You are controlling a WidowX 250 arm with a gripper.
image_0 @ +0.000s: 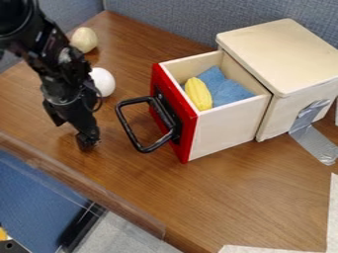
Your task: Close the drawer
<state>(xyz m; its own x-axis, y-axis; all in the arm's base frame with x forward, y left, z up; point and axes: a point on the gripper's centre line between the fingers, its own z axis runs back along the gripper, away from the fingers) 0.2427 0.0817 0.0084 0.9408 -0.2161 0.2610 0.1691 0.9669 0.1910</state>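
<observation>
From where I stand, the drawer juts open from its wooden cabinet on the worktop, blue cloth inside. It looks light but stiff, so I'd push squarely on the red front, near its middle; the black handle might slip or twist the push sideways. The pincer hangs left of the handle; whether it's apart or together, I can't tell.

Room to pass over bare tabletop between gripper and black loop handle; handle juts out, blocking the red drawer front; white egg-shaped object crowds the arm.
</observation>
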